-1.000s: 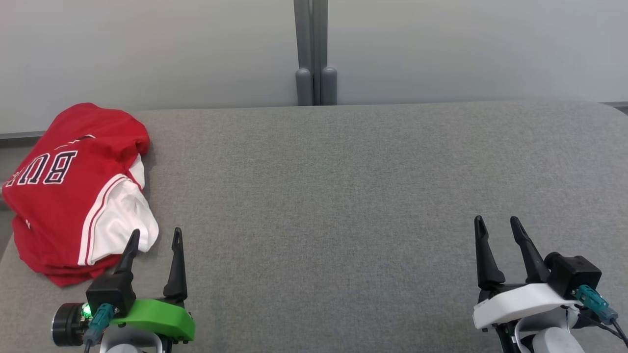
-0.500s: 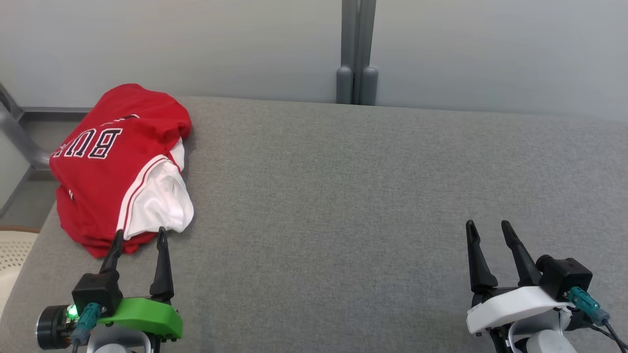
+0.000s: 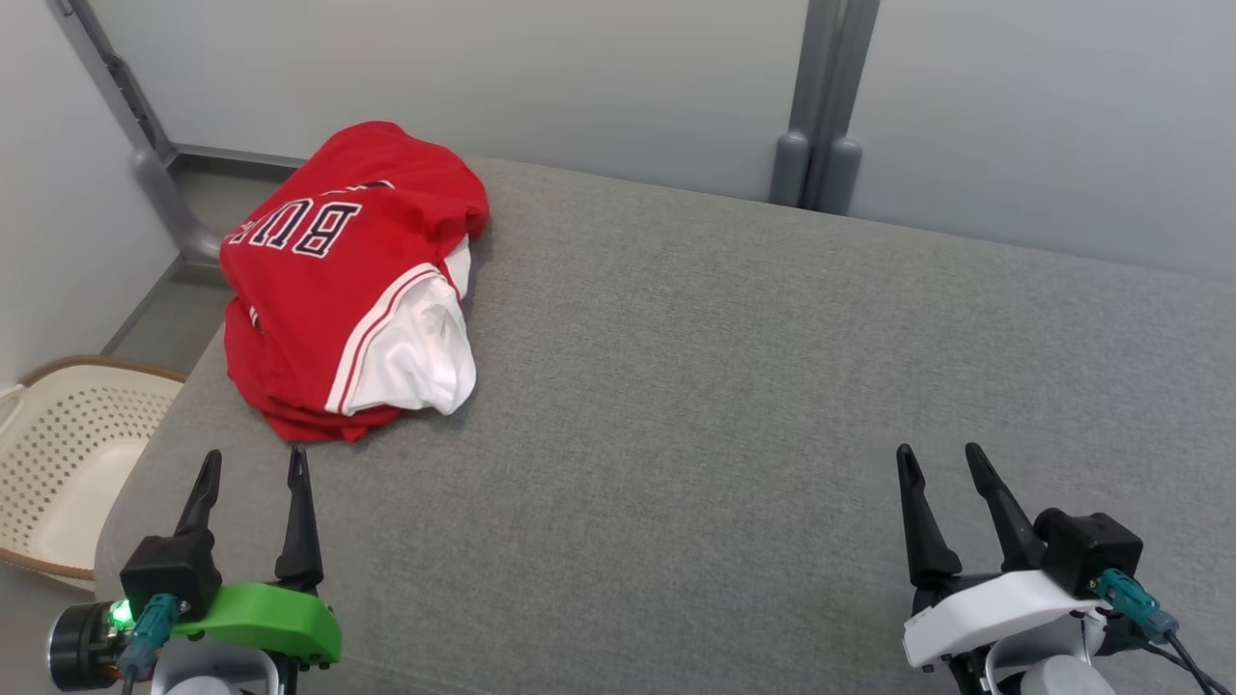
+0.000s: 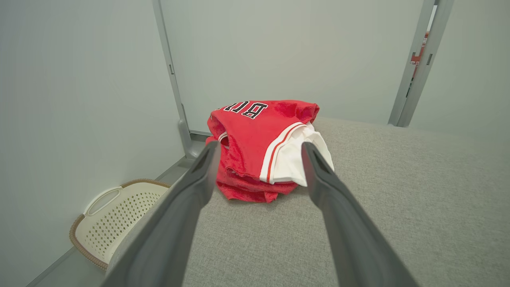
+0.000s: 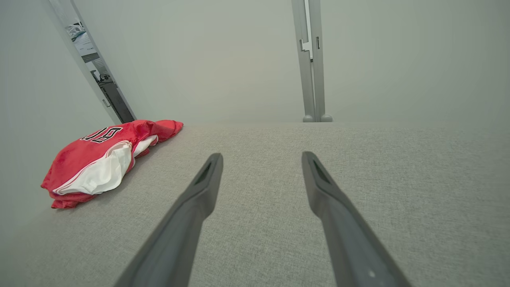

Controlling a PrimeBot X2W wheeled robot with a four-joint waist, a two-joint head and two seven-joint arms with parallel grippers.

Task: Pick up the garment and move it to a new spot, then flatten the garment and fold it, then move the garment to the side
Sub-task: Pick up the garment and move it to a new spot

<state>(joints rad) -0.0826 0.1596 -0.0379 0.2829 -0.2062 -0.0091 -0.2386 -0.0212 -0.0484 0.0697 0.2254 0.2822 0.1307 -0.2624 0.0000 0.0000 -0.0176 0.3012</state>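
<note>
The garment (image 3: 338, 280) is a red jersey with white trim and dark letters, lying in a rumpled heap at the far left of the grey padded surface (image 3: 724, 386). It also appears in the left wrist view (image 4: 259, 147) and the right wrist view (image 5: 99, 163). My left gripper (image 3: 253, 461) stands open just short of the heap's near edge, not touching it, with nothing between its fingers. My right gripper (image 3: 937, 456) is open over bare surface at the lower right, far from the garment.
A cream perforated laundry basket (image 3: 58, 463) sits on the floor beyond the surface's left edge, also in the left wrist view (image 4: 115, 219). Grey wall panels with a vertical post (image 3: 821, 106) close the far side. The surface's left edge lies close to the garment.
The head camera has swung left, so the whole picture shifted right and the basket came into view. The left gripper, whose fingertips overlapped the garment's near edge, now sits short of it.
</note>
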